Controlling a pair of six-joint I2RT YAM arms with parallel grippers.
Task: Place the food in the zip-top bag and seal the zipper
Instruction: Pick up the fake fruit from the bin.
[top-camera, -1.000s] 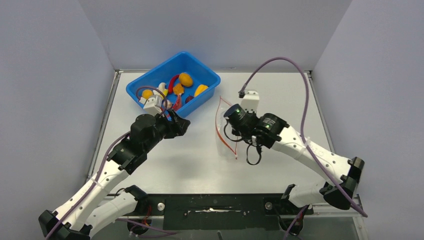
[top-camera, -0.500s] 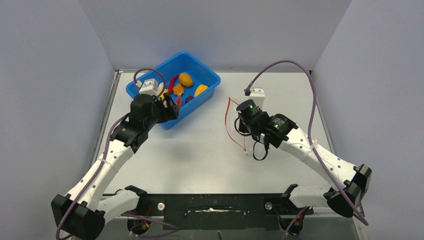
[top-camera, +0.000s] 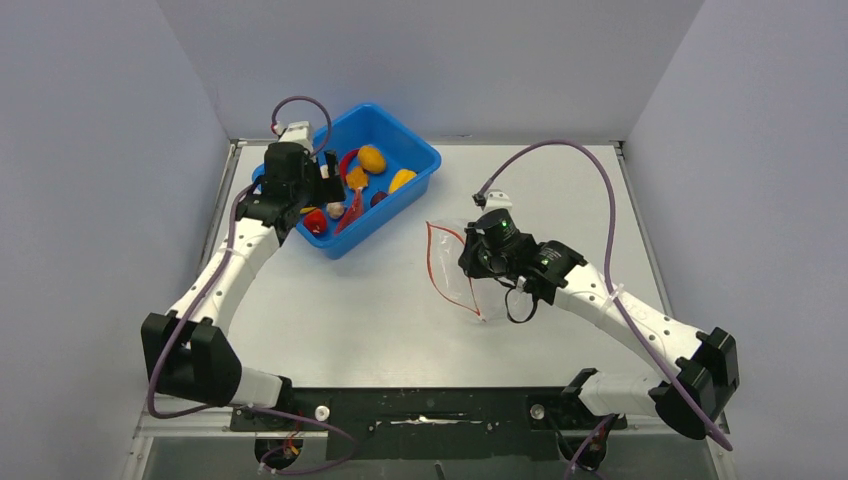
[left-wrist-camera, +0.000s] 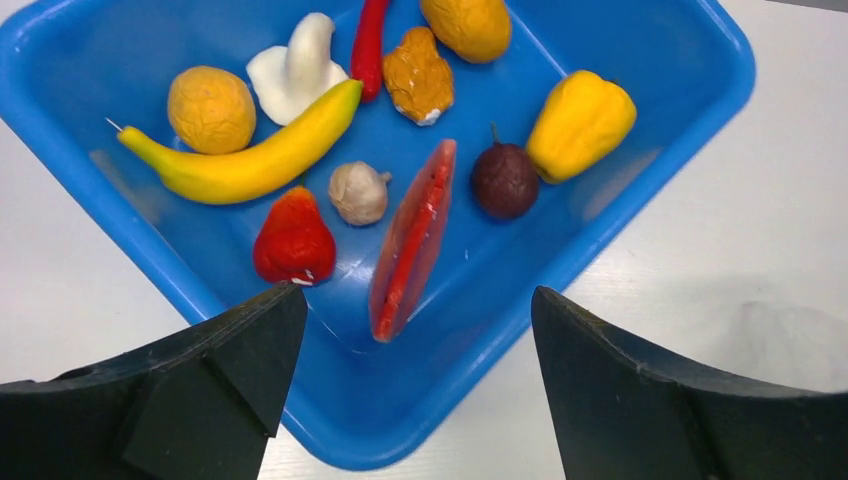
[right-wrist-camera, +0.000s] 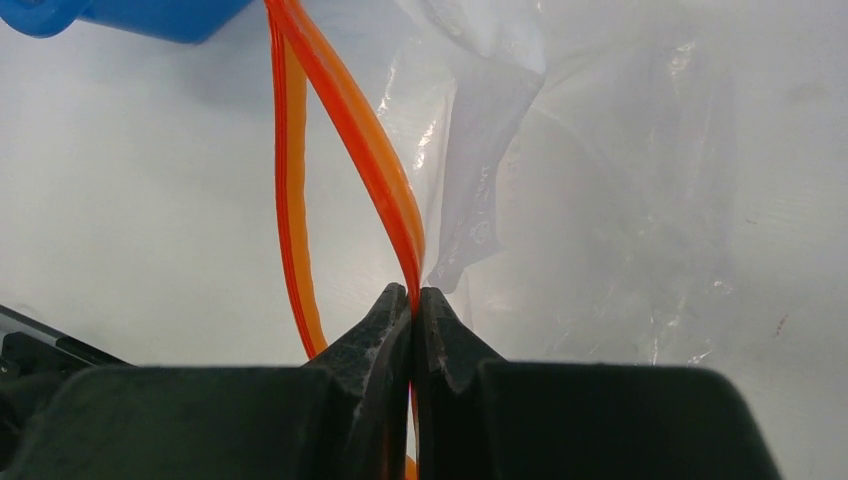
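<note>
The toy food lies in a blue tub: a yellow banana, orange lumps, a red chili, a pink-red slice, white garlic, a red piece, a dark plum and a yellow pepper. My left gripper is open and empty above the tub's left part. The clear zip-top bag lies mid-table with its mouth open. My right gripper is shut on one lip of the red-orange zipper; the other lip bows away.
The blue tub stands at the back left of the white table, its corner showing in the right wrist view. Grey walls close the back and sides. A purple cable arches over the right arm.
My left arm has reached forward from the table's middle-left to over the tub. My right arm has shifted with the bag, whose mouth now lies open to the left.
</note>
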